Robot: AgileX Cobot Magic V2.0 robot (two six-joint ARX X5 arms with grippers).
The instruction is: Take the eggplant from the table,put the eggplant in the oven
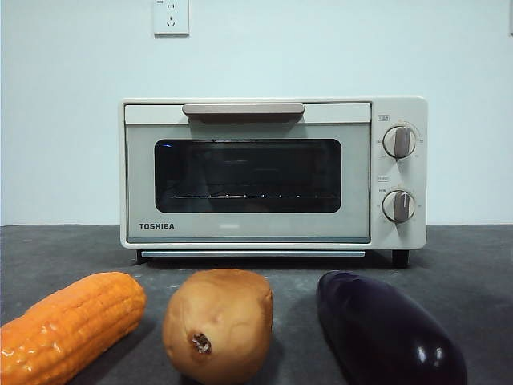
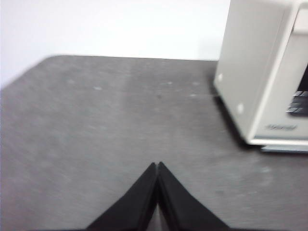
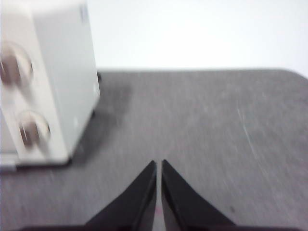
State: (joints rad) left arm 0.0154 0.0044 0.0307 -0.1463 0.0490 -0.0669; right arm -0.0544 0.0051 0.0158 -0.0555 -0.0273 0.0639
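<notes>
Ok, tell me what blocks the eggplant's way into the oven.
The oven's door is shut, so the eggplant cannot go in yet. Bare table lies between them; the pear sits off to the side.

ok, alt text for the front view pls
A cream TOSHIBA toaster oven, door shut, stands on a dark grey table. In front of it lie, in a row, an orange corn cob, a brown pear and a dark purple eggplant. No hand shows.
</notes>
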